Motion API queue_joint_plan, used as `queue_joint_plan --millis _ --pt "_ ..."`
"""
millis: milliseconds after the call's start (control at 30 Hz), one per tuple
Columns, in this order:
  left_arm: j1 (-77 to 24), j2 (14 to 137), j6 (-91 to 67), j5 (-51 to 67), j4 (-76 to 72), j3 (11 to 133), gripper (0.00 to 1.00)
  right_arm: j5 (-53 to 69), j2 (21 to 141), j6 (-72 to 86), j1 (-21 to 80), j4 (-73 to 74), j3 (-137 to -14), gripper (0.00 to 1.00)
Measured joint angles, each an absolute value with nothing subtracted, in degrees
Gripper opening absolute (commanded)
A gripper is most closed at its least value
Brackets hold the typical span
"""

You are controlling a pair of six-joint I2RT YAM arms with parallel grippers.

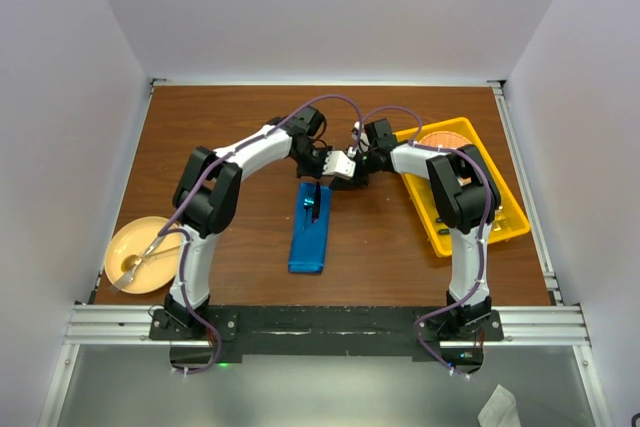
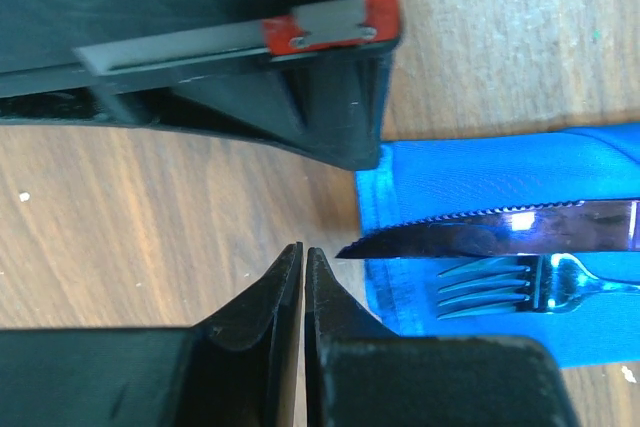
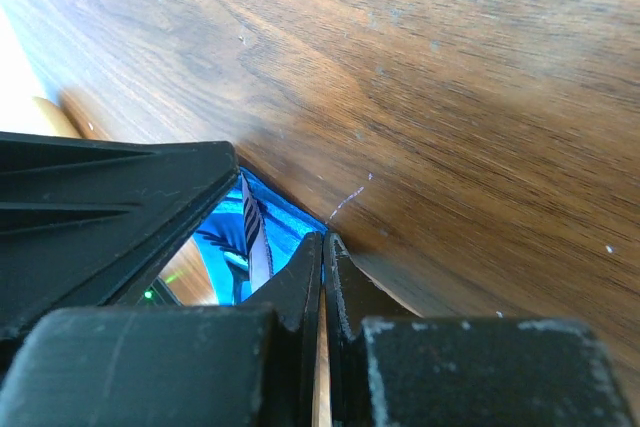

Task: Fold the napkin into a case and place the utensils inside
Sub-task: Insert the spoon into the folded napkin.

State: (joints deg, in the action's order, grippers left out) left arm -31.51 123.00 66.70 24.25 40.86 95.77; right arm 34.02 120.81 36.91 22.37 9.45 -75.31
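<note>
Fingers of our left hand [image 2: 304,250] stand all but together, with only a hairline slit between the tips, and nothing is caught in it. They hang over bare wood just off the far end of the case [image 2: 470,182], and the tips are clear of the cloth. Our right hand [image 3: 323,239] is pressed fully closed and pinches a far corner of the blue cloth. It sits just beside the left one, its black body filling the upper part of the left wrist view. Past its own fingers we catch a sliver of the blue cloth.

The case lies as a narrow, flat blue packet in the middle of the worktop [image 1: 200,117], its long side running away from our bases and its far end close to the two hands. The utensils [image 1: 312,201] lie at that far end, side by side along the length of the packet. The knife [image 2: 500,232] has its serrated blade on the cloth, with the point jutting just past the edge over the wood, near the left fingertips. The fork [image 2: 500,289] lies next to it, tines wholly on the cloth. Whether their handles are tucked under a fold we cannot tell.

Further out, a yellow tray [image 1: 510,215] sits on the right side of the worktop, partly under our right arm, with a round pinkish dish [image 1: 445,137] at its far end. On the left, near the front edge, a pale yellow plate [image 1: 120,237] carries a gold spoon [image 1: 131,265].
</note>
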Motion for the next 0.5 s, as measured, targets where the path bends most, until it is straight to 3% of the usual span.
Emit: queue_joint_plan --millis 500 --pt "-32.1 123.0 67.3 25.3 41.3 93.8 0.09 34.0 120.8 36.9 22.3 9.5 -75.3 0.00"
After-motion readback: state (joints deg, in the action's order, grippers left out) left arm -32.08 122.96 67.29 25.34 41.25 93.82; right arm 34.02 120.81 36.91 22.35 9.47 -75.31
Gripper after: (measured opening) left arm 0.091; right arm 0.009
